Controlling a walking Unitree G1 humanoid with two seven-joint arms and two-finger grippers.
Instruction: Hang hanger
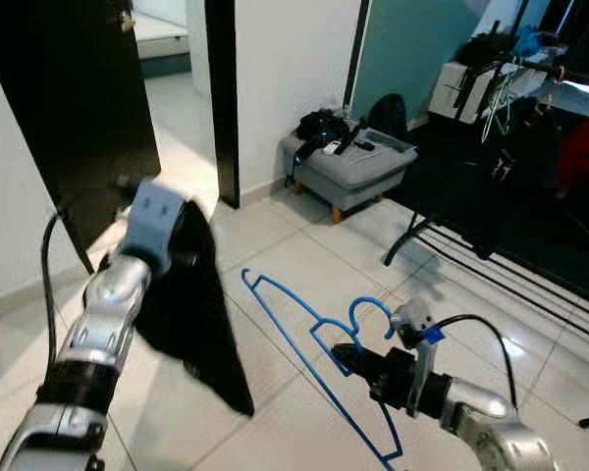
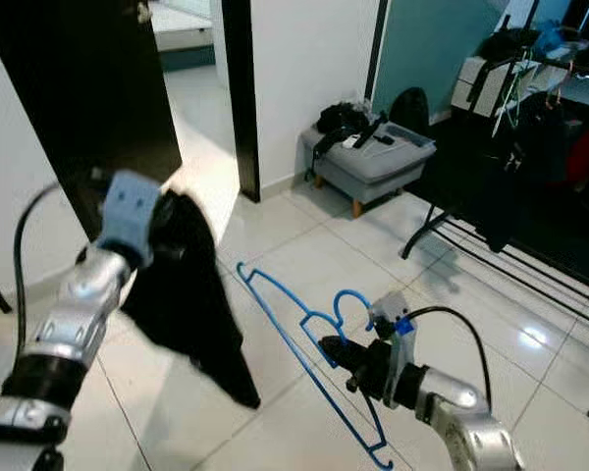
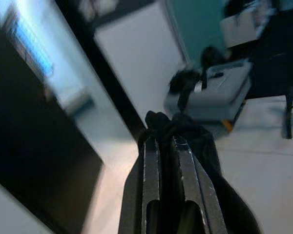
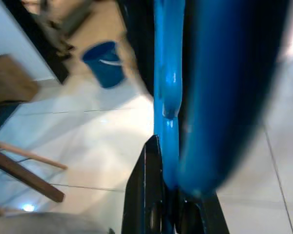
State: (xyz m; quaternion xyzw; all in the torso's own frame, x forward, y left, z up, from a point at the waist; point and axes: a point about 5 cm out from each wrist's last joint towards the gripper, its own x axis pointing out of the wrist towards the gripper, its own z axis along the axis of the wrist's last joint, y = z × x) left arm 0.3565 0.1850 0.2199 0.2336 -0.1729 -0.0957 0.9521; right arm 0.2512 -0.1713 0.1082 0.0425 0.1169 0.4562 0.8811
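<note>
Two grippers are raised above a pale tiled floor (image 1: 304,255). The right gripper (image 1: 351,359) is clenched on a blue wire hanger (image 1: 309,348) close to the base of its hook; the hook curls upward beside the fingers. The hanger's long bar runs diagonally, one end pointing away toward the dark doorway (image 1: 79,108), the other coming back low beside the right arm. The left gripper (image 3: 165,146) is held higher, fingers pressed together on a black garment (image 1: 201,314) that hangs limp below it, to the hanger's left. Beyond stand a grey ottoman (image 1: 351,169) with dark items on top and a black clothes rack (image 1: 491,177).
</note>
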